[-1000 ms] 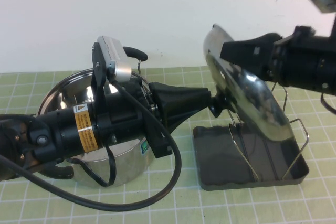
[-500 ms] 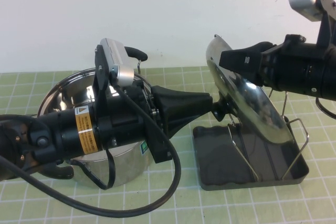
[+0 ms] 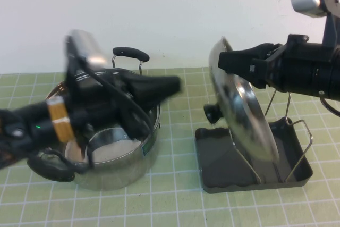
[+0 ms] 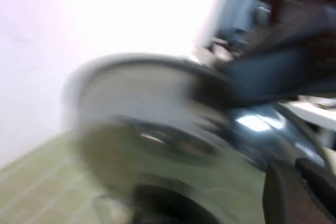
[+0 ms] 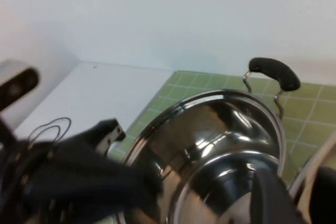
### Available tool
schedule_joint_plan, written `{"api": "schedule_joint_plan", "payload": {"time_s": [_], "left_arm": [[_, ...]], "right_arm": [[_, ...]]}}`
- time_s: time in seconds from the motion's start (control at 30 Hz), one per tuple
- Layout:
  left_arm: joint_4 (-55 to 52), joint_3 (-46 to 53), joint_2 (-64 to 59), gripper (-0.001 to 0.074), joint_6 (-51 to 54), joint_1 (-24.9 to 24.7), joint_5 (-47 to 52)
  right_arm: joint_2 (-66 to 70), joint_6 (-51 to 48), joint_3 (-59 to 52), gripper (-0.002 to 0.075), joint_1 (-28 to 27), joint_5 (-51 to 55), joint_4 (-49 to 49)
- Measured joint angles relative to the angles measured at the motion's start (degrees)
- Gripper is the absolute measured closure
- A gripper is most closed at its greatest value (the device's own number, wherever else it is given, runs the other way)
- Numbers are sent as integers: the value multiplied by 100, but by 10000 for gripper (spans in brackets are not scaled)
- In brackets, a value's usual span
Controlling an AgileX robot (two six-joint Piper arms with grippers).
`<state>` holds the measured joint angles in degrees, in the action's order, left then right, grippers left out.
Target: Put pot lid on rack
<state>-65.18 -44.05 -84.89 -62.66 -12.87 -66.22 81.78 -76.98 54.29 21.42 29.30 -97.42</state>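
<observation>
The pot lid (image 3: 247, 115), shiny steel with a black knob (image 3: 212, 112), stands on edge in the rack (image 3: 223, 171), a dark grey tray with wire uprights, and leans back against the wires. My right gripper (image 3: 226, 59) is part open at the lid's top rim; its fingers (image 5: 268, 198) straddle the rim (image 5: 310, 169) in the right wrist view. My left gripper (image 3: 172, 84) is shut and empty, blurred, above the steel pot (image 3: 117, 158) and well clear of the knob. The left wrist view shows the lid (image 4: 136, 103) only as a blur.
The deep steel pot with two black handles (image 3: 130, 53) stands left of the rack, under my left arm; it also shows in the right wrist view (image 5: 220, 129). Green tiled mat (image 3: 175, 206) covers the table. A white wall is behind.
My left gripper drew back left over the pot. The lid settled more upright in the rack, with my right gripper now part open at its rim.
</observation>
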Motion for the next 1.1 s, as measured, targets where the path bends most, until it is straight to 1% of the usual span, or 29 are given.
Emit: {"api": "schedule_joint_plan", "payload": {"time_s": [0.13,0.23,0.33,0.47,0.57,0.63,0.7,0.8,0.9,1.03,1.1], "left_arm": [[-27,0,15,734,-609,822,-9],[-197,0,65,734,-1141,1332,7],[-652,0,143,734,-1406,1694,24],[-1246,0,301,734,-1558,2055,-24],[-1395,0,545,734,-1569,2427,-24],[-1400,0,831,734,-1511,2752,-24],[-1414,0,1224,734,-1500,3069,-24],[-1701,0,1877,734,-1723,3466,355],[-2335,0,2310,734,-2270,3626,835],[-3265,34,2690,734,-2912,3648,1413],[-3411,154,2927,734,-3139,3650,1741]], "right_arm": [[0,-35,10,550,-99,171,47],[0,-35,10,550,-98,182,137],[0,-35,10,547,-102,182,151],[0,-49,10,535,-102,182,151],[-102,-110,10,533,-111,182,151],[-247,-328,10,536,-162,182,178],[-525,-674,10,560,-230,103,249],[-1104,-1305,10,627,-273,-243,520],[-1805,-1831,-12,692,-273,-634,985],[-2797,-2397,-384,719,-273,-1373,1348],[-3269,-2526,-748,723,-273,-1874,1386]]}}
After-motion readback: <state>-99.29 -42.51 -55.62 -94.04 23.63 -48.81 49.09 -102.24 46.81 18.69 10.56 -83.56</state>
